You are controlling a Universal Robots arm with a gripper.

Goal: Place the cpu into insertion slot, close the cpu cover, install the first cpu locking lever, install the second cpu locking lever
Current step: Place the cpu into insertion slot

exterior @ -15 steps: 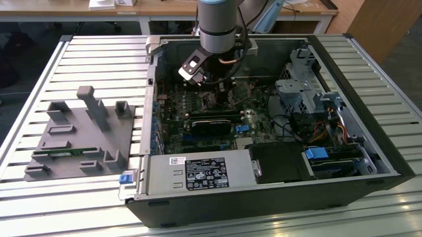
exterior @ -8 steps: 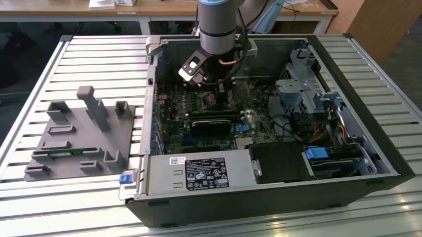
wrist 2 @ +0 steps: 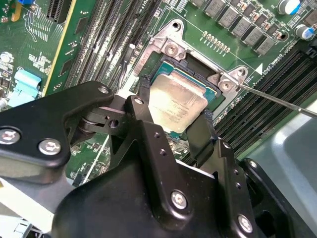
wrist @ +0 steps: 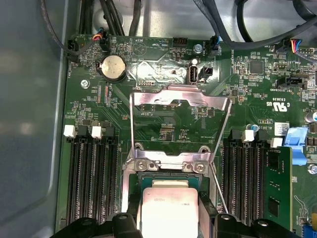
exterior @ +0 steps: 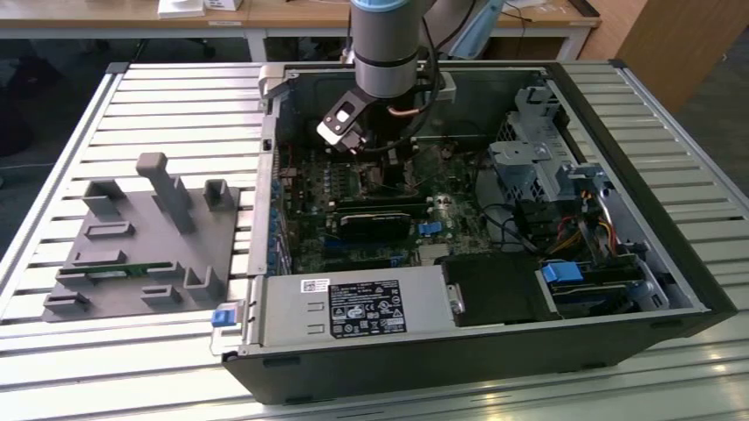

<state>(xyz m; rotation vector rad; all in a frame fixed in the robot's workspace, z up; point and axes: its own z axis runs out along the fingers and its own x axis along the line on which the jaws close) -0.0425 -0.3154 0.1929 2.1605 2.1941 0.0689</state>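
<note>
My claw [wrist 2: 174, 106] sits right over the cpu [wrist 2: 181, 96], which lies flat in the insertion slot [wrist 2: 166, 73]. Honestly can't tell if I'm clenched on it or released. The cpu cover [wrist: 181, 95] is flipped open. The open PC case [exterior: 468, 351] lies on a slatted metal counter [exterior: 153, 96], with wooden desks [exterior: 293, 16] behind.

A grey fixture block [exterior: 129, 254] sits beside the open computer case [exterior: 468, 360].

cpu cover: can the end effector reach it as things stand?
Probably yes. The cpu cover stands swung open beyond the insertion slot with nothing over it, and the end effector sits close by, right at the cpu.
</note>
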